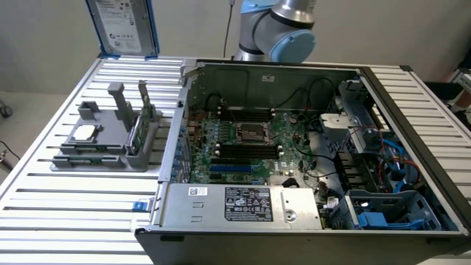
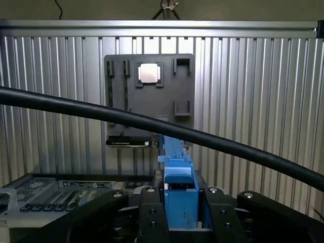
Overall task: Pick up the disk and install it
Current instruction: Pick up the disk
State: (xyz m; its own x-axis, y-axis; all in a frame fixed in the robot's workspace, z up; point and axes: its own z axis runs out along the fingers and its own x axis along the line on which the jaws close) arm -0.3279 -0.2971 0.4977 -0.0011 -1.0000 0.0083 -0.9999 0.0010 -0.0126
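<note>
The disk (image 1: 121, 25), a silver-grey drive with a white label in a blue carrier, hangs upright high above the slatted table's far-left corner. In the wrist view the carrier's blue edge (image 2: 179, 192) runs between two black fingers (image 2: 150, 215), one on each side. My gripper (image 2: 181, 212) is shut on the disk, and far beneath it lies the grey parts holder (image 2: 149, 91). The arm's elbow (image 1: 283, 27) is behind the computer case.
The open computer case (image 1: 294, 143) takes up the exterior view's right, with a blue drive bay (image 1: 383, 212) at its near right corner. The grey holder (image 1: 103, 138) carries a square silver chip (image 1: 86, 131) and an upright green card (image 1: 143, 118). A black cable (image 2: 152, 124) crosses the wrist view.
</note>
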